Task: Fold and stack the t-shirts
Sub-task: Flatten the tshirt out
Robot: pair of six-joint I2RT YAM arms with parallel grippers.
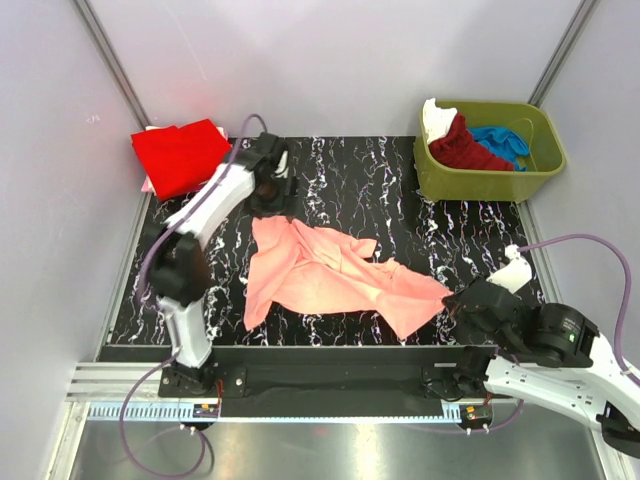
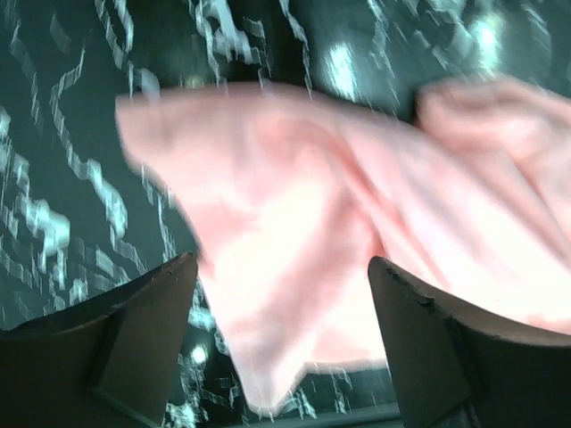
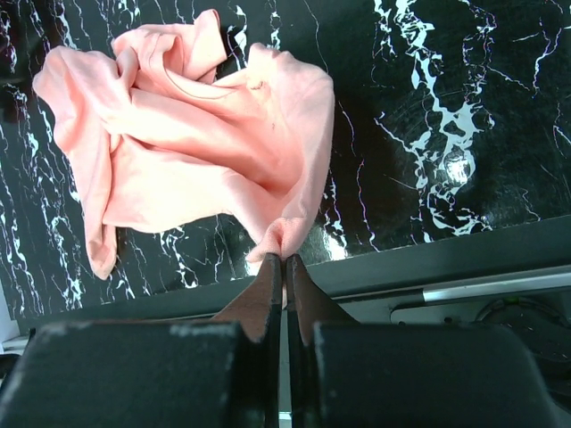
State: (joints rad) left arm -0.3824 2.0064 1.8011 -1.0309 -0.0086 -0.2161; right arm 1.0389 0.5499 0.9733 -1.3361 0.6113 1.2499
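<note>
Clamping the near corner of the shirt (image 1: 330,275) tight, the right gripper (image 3: 285,263) holds that corner above the mat (image 1: 380,190), likely for spreading, while the left gripper (image 2: 284,261) hovers over its far corner, jaws spread, empty.

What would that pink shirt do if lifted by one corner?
Probably floppy: the pink shirt lies crumpled in soft folds, so it should sag and drape. Likely light, since the right gripper pinches just a corner. It may drag on the table rather than slide cleanly.

Both arms (image 1: 205,205) have white links, black joints, lilac cables (image 1: 622,300) and dark wedge-shaped pincer fingers (image 2: 116,348).
</note>
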